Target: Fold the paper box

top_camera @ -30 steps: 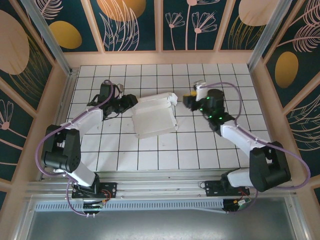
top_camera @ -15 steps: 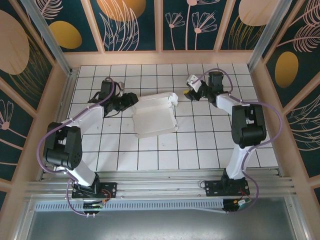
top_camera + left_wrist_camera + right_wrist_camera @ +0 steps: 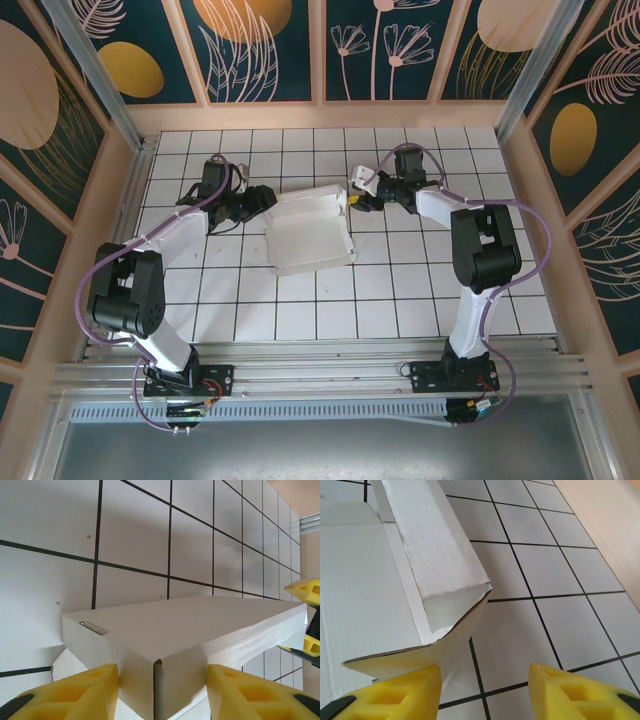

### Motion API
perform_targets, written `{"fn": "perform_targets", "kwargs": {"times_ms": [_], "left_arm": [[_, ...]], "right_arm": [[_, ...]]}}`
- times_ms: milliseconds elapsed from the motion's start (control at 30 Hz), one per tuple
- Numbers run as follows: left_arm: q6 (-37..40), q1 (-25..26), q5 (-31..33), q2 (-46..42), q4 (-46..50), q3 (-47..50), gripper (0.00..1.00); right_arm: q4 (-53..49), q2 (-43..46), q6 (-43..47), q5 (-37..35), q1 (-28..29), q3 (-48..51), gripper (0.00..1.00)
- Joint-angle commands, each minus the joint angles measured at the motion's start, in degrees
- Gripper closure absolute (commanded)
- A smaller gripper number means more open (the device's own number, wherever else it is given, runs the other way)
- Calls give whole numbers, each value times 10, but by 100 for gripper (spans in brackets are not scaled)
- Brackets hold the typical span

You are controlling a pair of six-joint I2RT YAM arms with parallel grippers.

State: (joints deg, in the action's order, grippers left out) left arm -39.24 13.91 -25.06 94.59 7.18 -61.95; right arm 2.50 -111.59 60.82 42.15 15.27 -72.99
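1. Now, the left gripper [image 3: 162, 682]: its jaws are standing parted and straddling a folded corner of the paper box [image 3: 190, 625]. The yellow pads [image 3: 75, 692] are sitting right against the two walls. Cannot tell whether they are squeezing or merely bracketing.
2. The right gripper [image 3: 485, 680]: its jaws are gaping, gripping nothing, with bare gridded tabletop [image 3: 520, 630] showing between them. The box's end flap [image 3: 445, 625] is hanging over the fingertip [image 3: 395, 690] nearer the box, to one side of the gap and not inside it.
3. Outward: the box is lying mid-table between the two grippers. Its base panel [image 3: 312, 245] is lying flat on the side toward the arm bases, and its far wall [image 3: 310, 205] is standing raised.
4. The long axis is running across the table from one gripper to the other, slightly tilted.
5. Judgement: the left arm is the nearer, already sitting on the box's end. The right is sitting just off the opposite end of the raised wall.
6. The coming move is likely hinging on that sideways offset: the right jaws are needing a shift toward the flap so it falls between the pads, with the left bracing.
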Motion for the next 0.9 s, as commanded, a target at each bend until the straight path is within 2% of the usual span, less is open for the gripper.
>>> {"fn": "perform_targets", "kwargs": {"times_ms": [0, 267, 500, 867], "left_arm": [[-4, 1, -8, 9, 0, -8, 51], [-7, 2, -12, 12, 0, -7, 52], [-6, 2, -11, 6, 0, -4, 52], [-18, 2, -20, 7, -14, 1, 52]], "right_arm": [[-10, -10, 16, 21, 11, -19, 50], [-65, -39, 15, 62, 25, -64, 48], [-184, -62, 48, 106, 26, -116, 46], [-113, -70, -55, 109, 42, -97, 42]]}}
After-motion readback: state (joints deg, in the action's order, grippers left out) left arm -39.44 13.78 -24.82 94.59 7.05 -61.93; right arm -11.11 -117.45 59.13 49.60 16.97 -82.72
